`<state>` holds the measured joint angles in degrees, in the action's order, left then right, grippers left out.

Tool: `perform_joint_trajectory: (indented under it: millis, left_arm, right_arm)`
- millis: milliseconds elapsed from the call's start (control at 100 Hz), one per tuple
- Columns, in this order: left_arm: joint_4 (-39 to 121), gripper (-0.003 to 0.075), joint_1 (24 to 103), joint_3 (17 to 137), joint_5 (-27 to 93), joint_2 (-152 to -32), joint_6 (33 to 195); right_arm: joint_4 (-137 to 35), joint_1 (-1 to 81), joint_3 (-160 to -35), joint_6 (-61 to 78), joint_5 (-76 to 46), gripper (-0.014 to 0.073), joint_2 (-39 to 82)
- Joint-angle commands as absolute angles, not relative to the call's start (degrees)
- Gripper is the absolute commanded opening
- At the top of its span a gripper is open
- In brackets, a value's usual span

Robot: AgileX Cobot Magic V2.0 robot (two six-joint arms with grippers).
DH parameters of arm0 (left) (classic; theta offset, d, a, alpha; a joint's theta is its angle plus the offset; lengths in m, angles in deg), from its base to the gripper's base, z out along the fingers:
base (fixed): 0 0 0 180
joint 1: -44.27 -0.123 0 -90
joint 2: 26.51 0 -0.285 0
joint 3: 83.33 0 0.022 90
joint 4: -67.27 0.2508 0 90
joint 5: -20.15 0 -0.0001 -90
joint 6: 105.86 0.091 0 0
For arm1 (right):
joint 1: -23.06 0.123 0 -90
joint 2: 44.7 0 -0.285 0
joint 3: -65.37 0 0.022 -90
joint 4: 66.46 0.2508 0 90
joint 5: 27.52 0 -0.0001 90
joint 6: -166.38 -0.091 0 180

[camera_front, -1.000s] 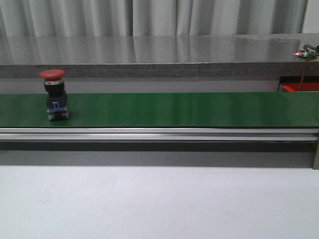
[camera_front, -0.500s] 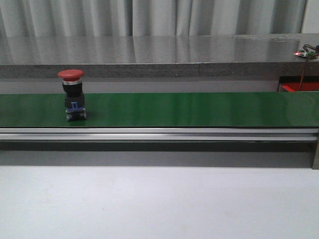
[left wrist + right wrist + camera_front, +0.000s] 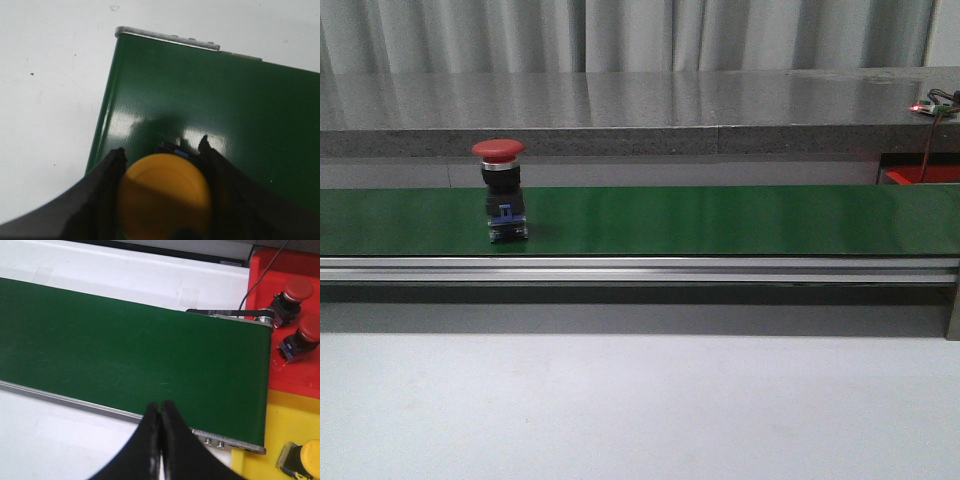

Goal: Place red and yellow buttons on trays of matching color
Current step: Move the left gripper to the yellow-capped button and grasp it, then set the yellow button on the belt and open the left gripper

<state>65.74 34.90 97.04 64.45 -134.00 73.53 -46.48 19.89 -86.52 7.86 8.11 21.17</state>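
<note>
Yellow fills the gap in my left hand (image 3: 162,197): its black fingers (image 3: 107,192) sit partly open on either side of the round cap of a yellow mushroom-head push button (image 3: 165,197), held just above the near end of the glossy green conveyor belt (image 3: 210,100). My right hand (image 3: 159,440) has nothing in it, its two dark fingertips pressed together, and it hovers over the belt's other end beside the trays.

Outward from there, a red mushroom-head push button with a black body and blue base (image 3: 502,190) stands upright on the belt, left of centre in the front view, well apart from both trays. By the right wrist view, a flat red plastic tray (image 3: 260,270) already carries two red buttons (image 3: 290,297), and a flat yellow plastic tray (image 3: 290,415) next to it carries one yellow button (image 3: 305,457) at the picture's corner.

I judge the task to be partly done: three buttons sit on matching colours. Left to do are the red one riding the belt and the yellow one in my left hand.

My count: three red buttons, two yellow buttons, two trays, one belt. The white desk (image 3: 640,410) below the belt carries no buttons that I can see.
</note>
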Motion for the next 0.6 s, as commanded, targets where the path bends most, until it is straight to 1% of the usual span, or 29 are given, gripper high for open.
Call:
perform_joint_trajectory:
  millis: [0,90,160,340,510,590]
  left_arm:
    - [65.38,0.0427,35.70,98.42,61.25,-131.42,73.60]
    - [64.60,0.0544,36.20,98.42,61.61,-131.04,73.60]
    - [63.45,0.0589,36.34,98.42,61.86,-130.78,73.60]
    - [62.72,0.0589,37.58,98.42,61.26,-128.02,73.60]
    - [63.08,0.0589,39.05,98.42,61.53,-122.03,73.60]
    - [63.21,0.0569,40.37,97.71,61.64,-118.71,73.60]
  right_arm:
    - [-45.53,19.96,-88.10,8.25,5.19,-0.0073,20.05]
    - [-45.53,19.96,-88.10,8.25,5.19,-0.0073,20.05]
    - [-45.53,19.96,-88.10,8.25,5.19,-0.0073,20.05]
    - [-45.53,19.96,-88.10,8.25,5.19,-0.0073,20.05]
    - [-45.53,19.96,-88.10,8.25,5.19,-0.0073,20.05]
    - [-45.53,19.96,-88.10,8.25,5.19,-0.0073,20.05]
